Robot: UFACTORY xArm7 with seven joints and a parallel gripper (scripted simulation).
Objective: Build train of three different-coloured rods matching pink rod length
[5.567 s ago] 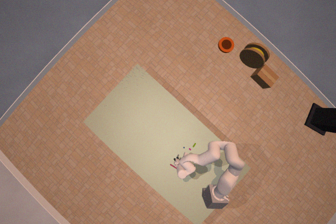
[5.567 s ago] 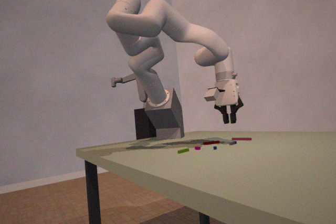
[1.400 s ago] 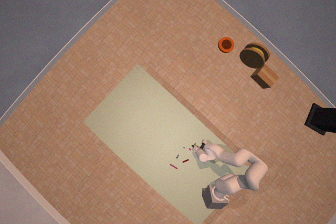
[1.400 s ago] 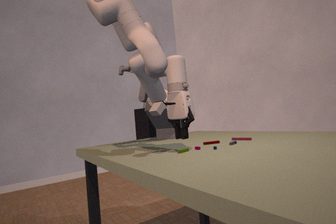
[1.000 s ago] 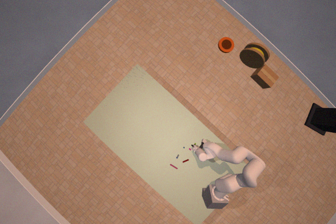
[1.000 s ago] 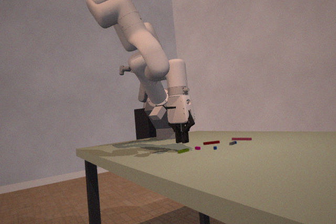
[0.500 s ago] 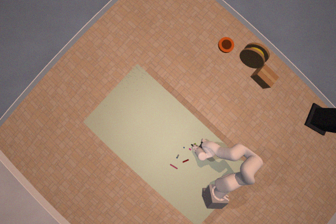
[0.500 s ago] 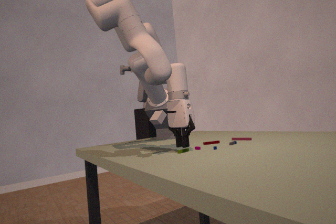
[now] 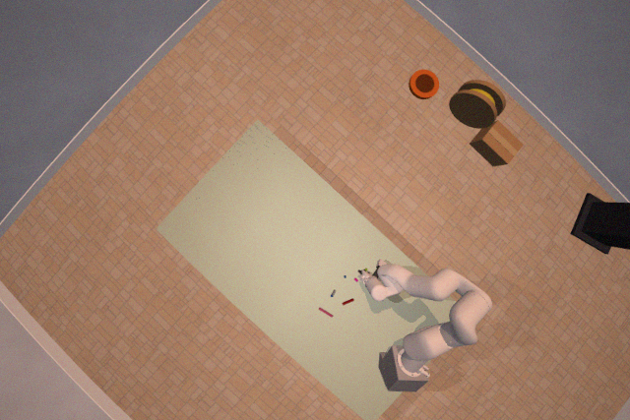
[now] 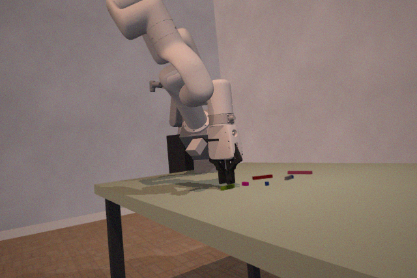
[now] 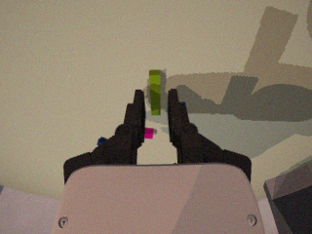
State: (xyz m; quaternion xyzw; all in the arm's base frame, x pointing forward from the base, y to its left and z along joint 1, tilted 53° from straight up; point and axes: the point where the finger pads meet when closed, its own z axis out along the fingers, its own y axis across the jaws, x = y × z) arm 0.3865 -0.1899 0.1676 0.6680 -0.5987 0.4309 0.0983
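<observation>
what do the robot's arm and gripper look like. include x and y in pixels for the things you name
The arm (image 9: pixel 438 284) (image 10: pixel 193 66) is smooth off-white with rounded tube-like segments and thin dark joint seams. The gripper (image 9: pixel 362 271) (image 10: pixel 226 182) (image 11: pixel 156 100) has a pale housing with small screws and black, angular linked fingers. No cables show.

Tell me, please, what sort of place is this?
Probably a plain indoor room set up for robot work: an arm mounted by a table, with bare walls and a wood-patterned floor.
</observation>
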